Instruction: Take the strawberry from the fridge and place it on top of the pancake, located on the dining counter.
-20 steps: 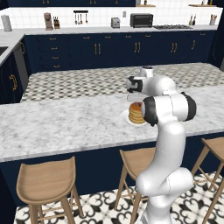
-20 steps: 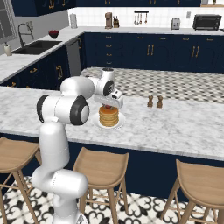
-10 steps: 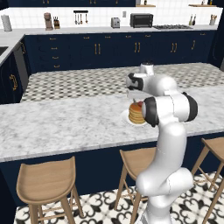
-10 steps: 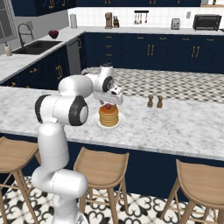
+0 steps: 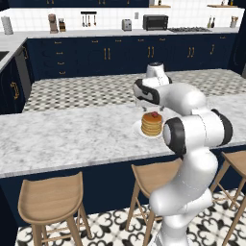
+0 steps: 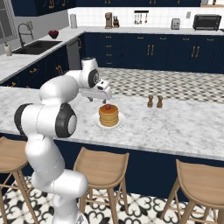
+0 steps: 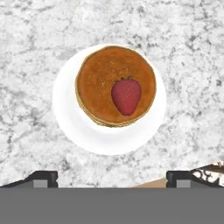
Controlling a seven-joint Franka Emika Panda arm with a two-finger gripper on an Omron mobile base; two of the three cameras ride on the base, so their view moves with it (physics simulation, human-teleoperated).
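We are seeing the strawberry [image 7: 126, 96] lying on the pancake [image 7: 115, 85] on the marble table [image 7: 35, 43], jaws apart above.

wooden stools [image 5: 52, 199], shakers [image 6: 154, 101], toaster oven [image 5: 155, 22]

The strawberry [image 7: 126, 96] lies on the pancake [image 7: 105, 74], on a plate [image 7: 70, 122] on the dining counter [image 7: 35, 43]

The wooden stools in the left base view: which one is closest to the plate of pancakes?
The middle wooden stool, directly below the white plate; the others stand far left and right.
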